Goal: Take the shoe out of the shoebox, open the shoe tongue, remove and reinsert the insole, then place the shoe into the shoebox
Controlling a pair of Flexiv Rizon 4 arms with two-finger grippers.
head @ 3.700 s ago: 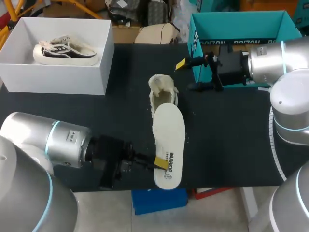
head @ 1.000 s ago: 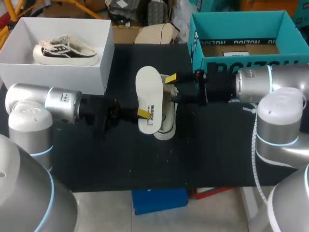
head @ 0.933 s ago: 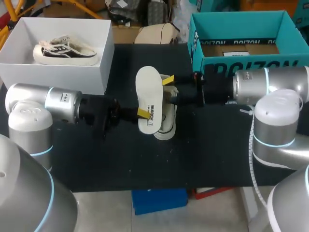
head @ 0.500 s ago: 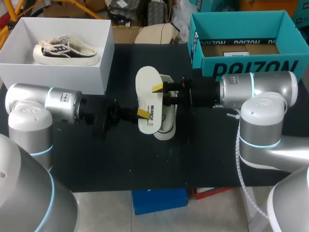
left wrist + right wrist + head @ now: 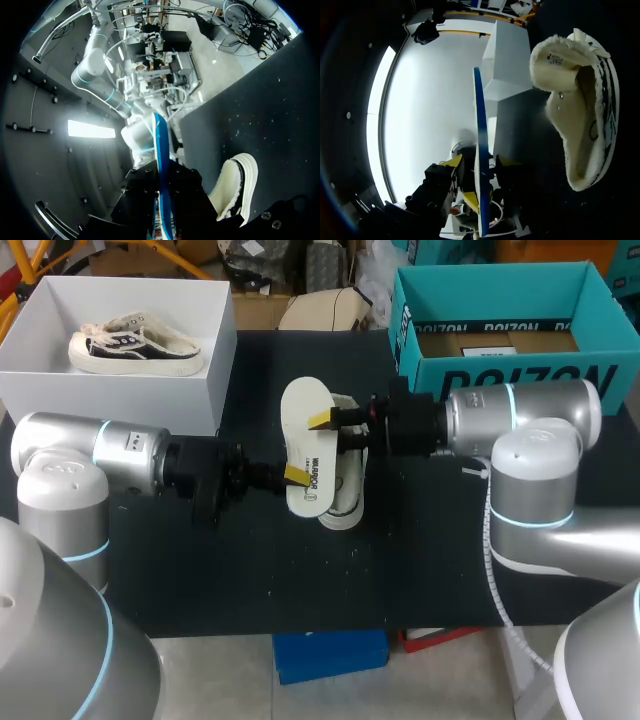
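Since half a second earlier, the right arm had reached further toward the shoe (image 5: 346, 492), bringing the right gripper (image 5: 328, 424) up to the insole (image 5: 305, 440), where its fingers stood spread on either side of the insole's rim without touching it. The left gripper (image 5: 292, 475) stayed clenched on the insole's opposite edge, holding it flat over the shoe, which lay on the dark surface (image 5: 250, 570). Well apart from the shoe, on the left arm's side, stood the white shoebox (image 5: 110, 402).
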